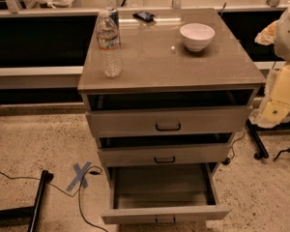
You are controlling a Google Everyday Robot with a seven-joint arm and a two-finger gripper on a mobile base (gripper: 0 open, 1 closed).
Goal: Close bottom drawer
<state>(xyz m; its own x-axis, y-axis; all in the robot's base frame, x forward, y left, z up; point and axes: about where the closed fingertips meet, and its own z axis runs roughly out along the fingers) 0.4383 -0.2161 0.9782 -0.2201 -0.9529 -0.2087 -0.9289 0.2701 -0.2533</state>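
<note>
Cabinet (154, 57) has three drawers, the bottom drawer (162, 187) pulled far out; gripper (285, 33) at right edge, grip state unclear.

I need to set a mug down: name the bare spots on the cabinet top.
Bare on the cabinet top: the front strip, and the middle between water bottle and bowl. Crowded: the back-left, with can and dark object. The gripper sits off its right side.

You see: top (154, 59) smooth, glossy; bottom drawer (135, 215) matt grey-beige; bottle (108, 42) clear plastic; bowl (197, 35) glossy white; floor (38, 139) speckled, rough; gripper (276, 108), right edge, pale matt.
</note>
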